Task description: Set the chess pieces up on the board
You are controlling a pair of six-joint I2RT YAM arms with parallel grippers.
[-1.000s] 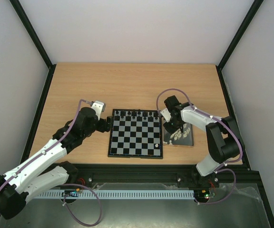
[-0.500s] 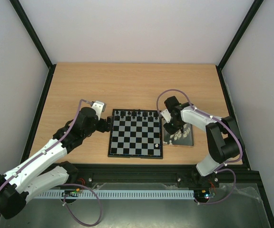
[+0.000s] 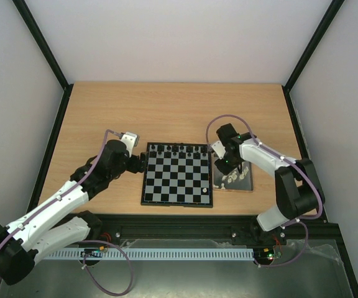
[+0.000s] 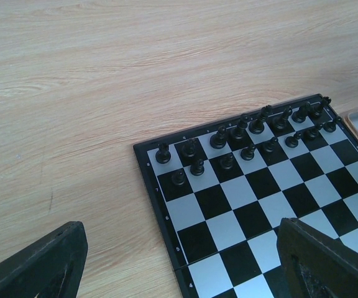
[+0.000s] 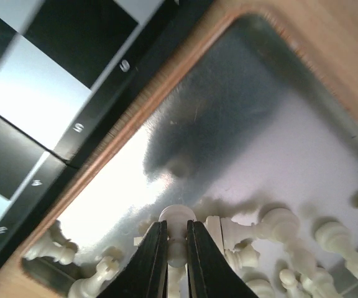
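The board [image 3: 176,180] lies at the table's near middle, with black figures along its far two rows [image 4: 247,139] and one cream-white piece [image 3: 204,190] in its right column, one square beyond the near corner square. My right gripper [image 5: 176,239] hangs over the metal tray [image 5: 260,124], shut on a cream-white pawn [image 5: 178,218] held upright between the fingertips. Several more cream-white chess pieces [image 5: 278,226] lie loose on the tray below it. In the top view this gripper [image 3: 227,166] is just right of the board. My left gripper [image 4: 179,273] is open and empty over the board's far left edge [image 3: 139,163].
The metal tray [image 3: 243,181] sits against the board's right side. A black frame rail [image 3: 229,219] runs along the near table edge. Bare wood [image 4: 104,74] lies beyond and to the left of the board.
My right arm has swung its elbow to the right and its gripper has shifted slightly right over the tray. The left arm has hardly moved.
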